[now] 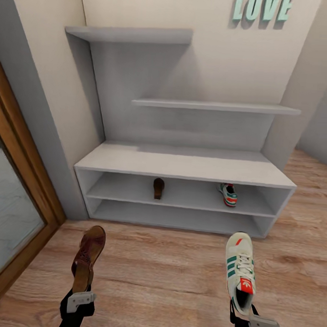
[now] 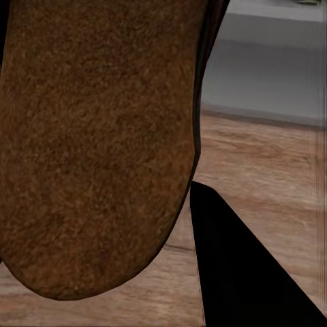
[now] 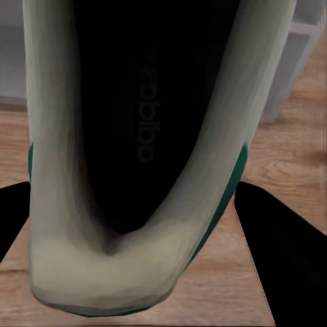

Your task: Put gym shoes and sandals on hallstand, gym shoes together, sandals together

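Note:
My left gripper is shut on the heel end of a brown sandal, held above the corridor floor with its toe toward the hallstand. In the left wrist view the sandal lies against a black finger. My right gripper is shut on the heel of a white gym shoe with green stripes. Its dark inside sits between the black fingers. A second sandal and a second gym shoe rest well apart on the rack's upper open shelf.
A wood-framed glass door stands at the left, close to my left arm. Two floating shelves hang on the back panel under teal "LOVE" letters. The bench top and lowest shelf carry nothing.

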`<state>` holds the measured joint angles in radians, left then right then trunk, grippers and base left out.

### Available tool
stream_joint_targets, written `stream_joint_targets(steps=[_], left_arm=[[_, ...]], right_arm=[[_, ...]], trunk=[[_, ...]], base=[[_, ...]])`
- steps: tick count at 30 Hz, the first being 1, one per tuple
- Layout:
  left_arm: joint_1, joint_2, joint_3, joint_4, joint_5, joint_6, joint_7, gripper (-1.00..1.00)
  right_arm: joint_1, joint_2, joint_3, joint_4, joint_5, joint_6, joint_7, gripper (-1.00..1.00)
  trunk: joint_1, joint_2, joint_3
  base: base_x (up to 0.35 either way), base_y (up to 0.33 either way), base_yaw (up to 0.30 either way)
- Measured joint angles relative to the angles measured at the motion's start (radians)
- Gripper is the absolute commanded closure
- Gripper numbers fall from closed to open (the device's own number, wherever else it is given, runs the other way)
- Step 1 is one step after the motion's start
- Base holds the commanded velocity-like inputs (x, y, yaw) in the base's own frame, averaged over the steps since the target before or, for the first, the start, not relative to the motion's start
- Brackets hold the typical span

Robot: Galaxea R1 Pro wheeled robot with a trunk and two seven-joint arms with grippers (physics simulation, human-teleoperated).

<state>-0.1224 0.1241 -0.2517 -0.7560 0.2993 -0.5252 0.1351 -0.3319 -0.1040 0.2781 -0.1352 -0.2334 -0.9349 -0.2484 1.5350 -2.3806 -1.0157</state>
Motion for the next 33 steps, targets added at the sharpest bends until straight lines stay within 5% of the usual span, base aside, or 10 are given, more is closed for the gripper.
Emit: stream_joint_targets(steps=[33], left_arm=[[0.005,0.000,0.000,-0.002,-0.001,0.000,0.001,1.00]], right_arm=[[0.000,0.000,0.000,0.000,-0.002,-0.001,-0.001,1.00]], trunk=[[0.000,0.000,0.000]], base=[[-0.062,-0.013,-0.016]])
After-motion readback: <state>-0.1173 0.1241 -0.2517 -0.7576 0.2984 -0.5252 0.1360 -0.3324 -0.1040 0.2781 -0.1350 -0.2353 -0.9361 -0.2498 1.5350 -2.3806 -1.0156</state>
